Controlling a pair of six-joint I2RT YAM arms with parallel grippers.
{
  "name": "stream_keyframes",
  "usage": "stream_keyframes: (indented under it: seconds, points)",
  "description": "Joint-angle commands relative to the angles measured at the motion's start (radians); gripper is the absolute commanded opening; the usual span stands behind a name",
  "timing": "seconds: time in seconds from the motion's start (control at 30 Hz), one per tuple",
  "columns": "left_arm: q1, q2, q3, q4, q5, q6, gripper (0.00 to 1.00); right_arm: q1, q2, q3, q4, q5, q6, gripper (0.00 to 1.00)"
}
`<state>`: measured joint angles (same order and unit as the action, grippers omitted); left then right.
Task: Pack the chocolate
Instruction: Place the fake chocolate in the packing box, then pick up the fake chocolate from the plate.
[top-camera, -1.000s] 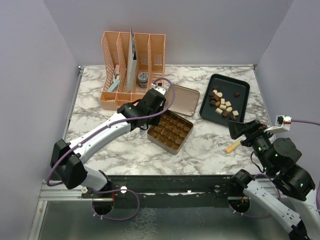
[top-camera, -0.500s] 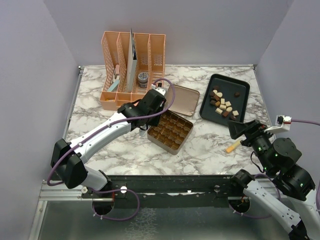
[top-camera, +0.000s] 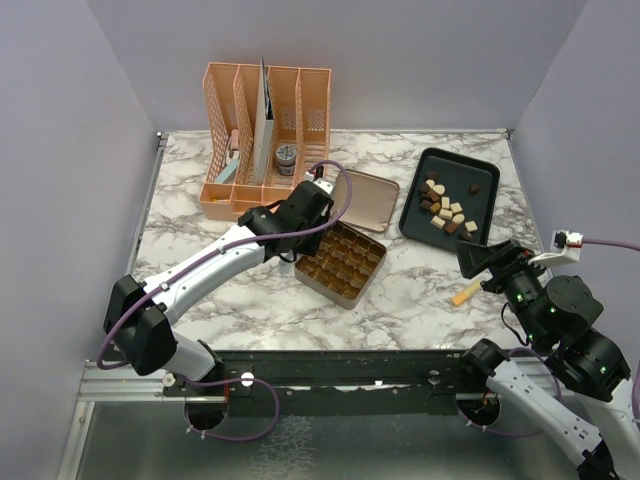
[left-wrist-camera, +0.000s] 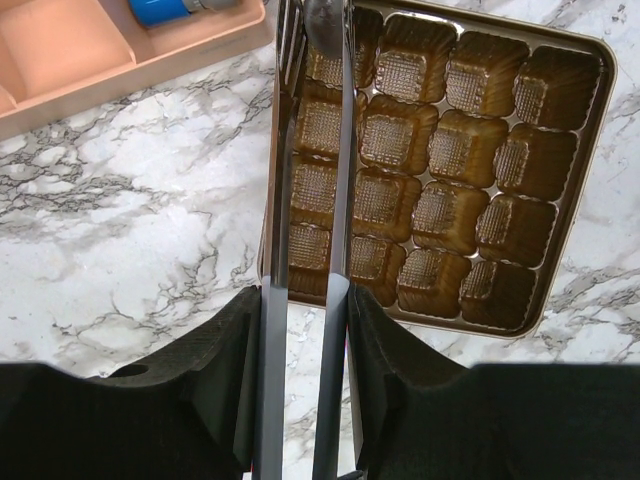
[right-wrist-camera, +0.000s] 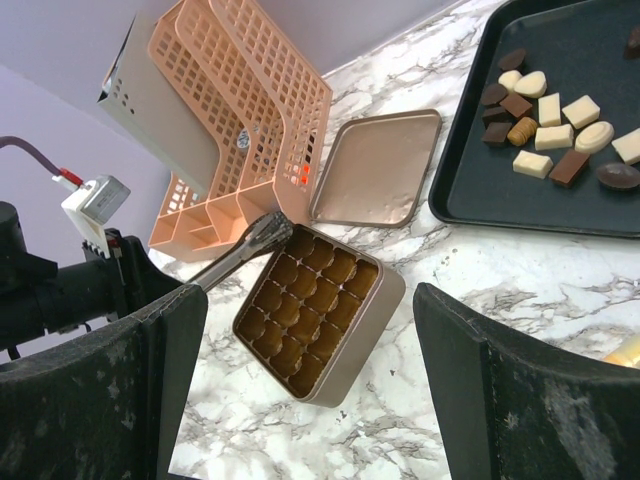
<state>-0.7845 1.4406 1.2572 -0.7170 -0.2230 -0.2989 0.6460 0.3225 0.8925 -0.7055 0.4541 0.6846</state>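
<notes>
Gold tin (top-camera: 340, 262) at center, cups all empty. Chocolate (top-camera: 447, 207) sits on dark tray (top-camera: 482, 168) at 2 o'clock. Left gripper (left-wrist-camera: 312, 30) slightly parted at tin's rim, holding tongs; right gripper (right-wrist-camera: 305, 300) released, empty.

Both arms use white link shells with black joint housings. A purple cable (top-camera: 345, 190) runs along the left arm (top-camera: 200, 272) to its wrist. The right arm (top-camera: 565, 300) has green indicator lights (top-camera: 548, 310) and a small white connector (top-camera: 567, 240) with a purple lead. The left claw (left-wrist-camera: 312, 30) has black fingers (left-wrist-camera: 337, 200) holding slim metal tongs. The right claw (right-wrist-camera: 310, 300) has broad, scuffed black fingers (right-wrist-camera: 520, 400).
</notes>
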Motion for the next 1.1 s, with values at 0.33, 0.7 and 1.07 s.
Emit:
stream_keyframes:
  seconds: [0.33,0.7,1.07]
  points:
    - [0.004,0.006,0.008,0.017,0.028,-0.003,0.45,-0.003,-0.002,-0.008,-0.015,-0.006,0.009,0.89]
    - [0.004,-0.001,0.04,0.066,0.065,-0.013,0.44,-0.003,-0.002,-0.002,-0.012,-0.011,0.01,0.89]
    - [-0.048,0.088,0.148,0.184,0.108,0.04,0.43,-0.003,-0.007,0.031,-0.034,0.002,0.007,0.89]
